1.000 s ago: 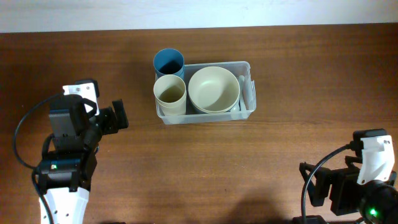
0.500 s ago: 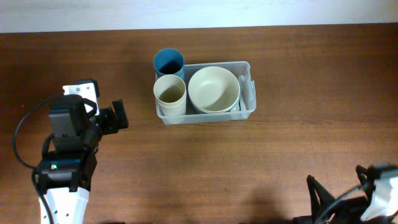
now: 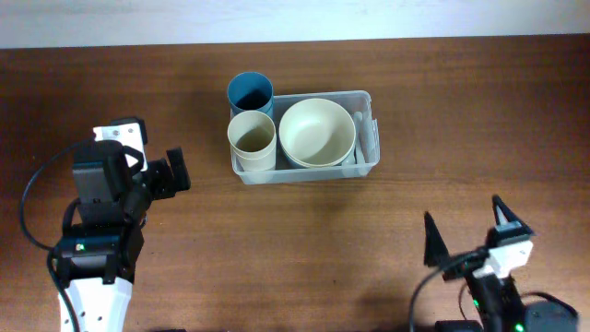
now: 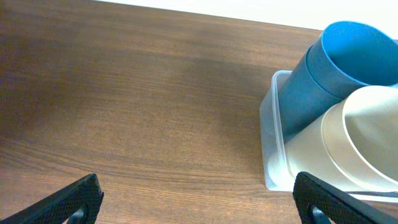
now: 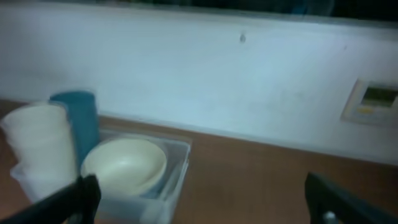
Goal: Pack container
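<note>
The clear plastic container (image 3: 372, 155) sits at the back middle of the table. Inside it are a cream bowl (image 3: 317, 131), a cream cup (image 3: 252, 138) and a blue cup (image 3: 250, 92) leaning at the back left corner. My left gripper (image 3: 175, 172) is open and empty, left of the container. In the left wrist view my left gripper (image 4: 196, 202) has the container's corner (image 4: 273, 146), the blue cup (image 4: 329, 68) and the cream cup (image 4: 367, 137) ahead on the right. My right gripper (image 3: 467, 231) stands open near the front right. In the blurred right wrist view my right gripper (image 5: 205, 199) holds nothing, and the bowl (image 5: 124, 165) lies far ahead.
Brown wooden table (image 3: 415, 83) all round. A white wall (image 5: 217, 81) with a small plate (image 5: 373, 99) runs behind the table's far edge. A pale slim thing (image 3: 361, 124) lies in the container to the right of the bowl.
My right arm has swung its wrist down and round: the white housing is gone and two open black fingers now point toward the container. The left arm and the container's contents have not moved.
</note>
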Controlling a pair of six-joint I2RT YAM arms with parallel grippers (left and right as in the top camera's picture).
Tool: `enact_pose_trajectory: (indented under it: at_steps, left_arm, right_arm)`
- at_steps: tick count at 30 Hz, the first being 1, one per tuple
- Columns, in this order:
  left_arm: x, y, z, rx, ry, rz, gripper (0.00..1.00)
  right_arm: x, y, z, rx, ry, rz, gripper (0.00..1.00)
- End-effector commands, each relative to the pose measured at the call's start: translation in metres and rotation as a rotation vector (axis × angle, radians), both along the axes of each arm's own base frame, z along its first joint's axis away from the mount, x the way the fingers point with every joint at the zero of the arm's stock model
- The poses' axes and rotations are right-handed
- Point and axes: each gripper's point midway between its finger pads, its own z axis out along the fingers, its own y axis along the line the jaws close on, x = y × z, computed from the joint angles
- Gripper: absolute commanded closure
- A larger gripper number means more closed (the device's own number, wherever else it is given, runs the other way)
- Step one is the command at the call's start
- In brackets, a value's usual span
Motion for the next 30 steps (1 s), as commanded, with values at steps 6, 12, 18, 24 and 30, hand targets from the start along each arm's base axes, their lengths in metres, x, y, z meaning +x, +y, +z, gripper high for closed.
enact_pose_trajectory:
  at_steps: [6,12,18,24,30]
  left_arm:
    - [0.0,-0.001,0.0,0.007,0.001,-0.018,0.0]
    - [0.0,-0.001,0.0,0.007,0.001,-0.018,0.0]
    - [0.0,-0.001,0.0,0.007,0.001,-0.018,0.0]
    - [0.0,-0.001,-0.001,0.007,0.001,-0.017,0.0]
    - [0.0,-0.001,0.0,0.007,0.001,-0.018,0.0]
  right_arm:
    - [0.029,0.001,-0.047,-0.027,-0.181,0.009,0.01]
    - [0.035,0.002,-0.073,-0.026,-0.157,0.014,0.01]
    - [0.037,0.007,-0.086,-0.06,-0.121,0.036,0.01]
    - [0.038,0.017,-0.109,-0.097,-0.066,0.074,0.01]
    - [0.039,0.016,-0.132,-0.097,0.031,0.078,0.01]
